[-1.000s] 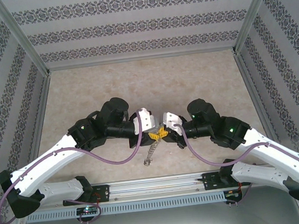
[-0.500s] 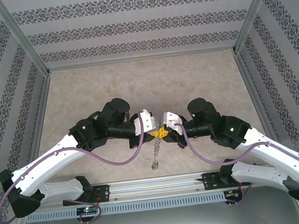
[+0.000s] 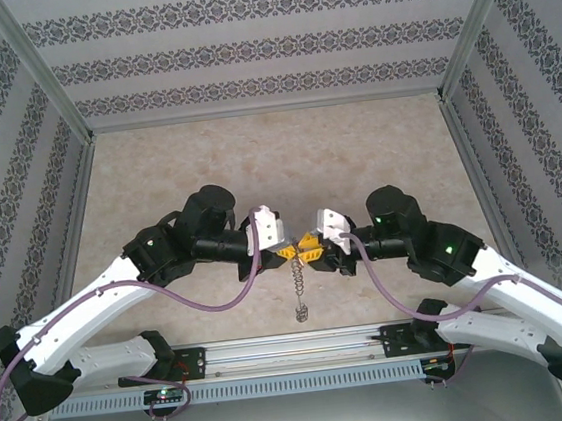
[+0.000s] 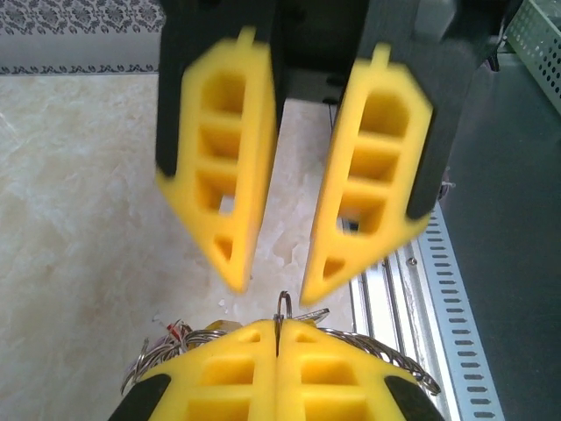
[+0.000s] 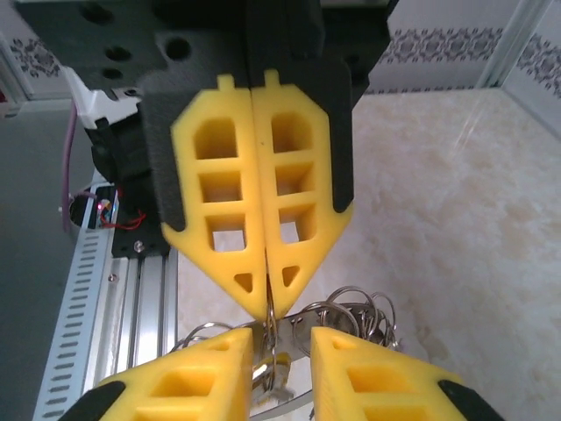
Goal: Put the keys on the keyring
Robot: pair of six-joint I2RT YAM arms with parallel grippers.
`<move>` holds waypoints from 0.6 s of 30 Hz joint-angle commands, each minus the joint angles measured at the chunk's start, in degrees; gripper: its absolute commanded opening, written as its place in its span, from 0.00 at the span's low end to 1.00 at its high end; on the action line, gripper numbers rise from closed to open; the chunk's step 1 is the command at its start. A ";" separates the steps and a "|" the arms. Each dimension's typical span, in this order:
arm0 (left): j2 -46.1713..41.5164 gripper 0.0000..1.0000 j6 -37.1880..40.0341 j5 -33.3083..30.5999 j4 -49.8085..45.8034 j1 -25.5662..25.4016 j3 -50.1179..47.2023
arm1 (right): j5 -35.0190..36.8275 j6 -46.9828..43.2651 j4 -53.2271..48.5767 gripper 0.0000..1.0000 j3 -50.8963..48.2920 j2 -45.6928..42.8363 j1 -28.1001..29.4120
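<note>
Top external view: the keyring [image 3: 298, 291] is clamped at its upper end in the closed left hand [image 3: 287, 251] and is hung, long axis vertical, toward the table [image 3: 156, 173], while the right hand [image 3: 314, 251], spread apart, is faced tip to tip just beside it.

Setting: robot test cell, laboratory type.

Evidence:
- Beige stone-look tabletop [image 3: 255, 153] beneath the left gripper [image 3: 292, 253] and right gripper [image 3: 311, 253].
- Patterned wall panels [image 3: 254, 47] beyond and to either side of them, set in aluminium frame posts [image 3: 42, 70].
- Slotted metal rail [image 3: 299, 380] on their near side.
- Purple cable [image 3: 202, 299] trailing behind the left gripper.
</note>
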 commanded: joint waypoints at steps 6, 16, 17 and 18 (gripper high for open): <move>-3.22 0.00 -2.86 7.21 6.72 2.60 -2.09 | -0.51 3.32 3.32 0.19 -2.29 -2.41 0.01; -4.77 0.00 -4.43 7.86 9.00 3.53 -3.58 | -5.48 3.91 4.04 0.19 -2.28 -0.36 0.01; -4.86 0.00 -4.43 7.96 9.09 3.61 -3.64 | -5.57 3.93 4.06 0.19 -2.28 -0.31 -0.02; -4.88 0.00 -4.55 8.04 9.17 3.61 -3.68 | -5.44 4.01 4.03 0.18 -2.28 -0.18 0.01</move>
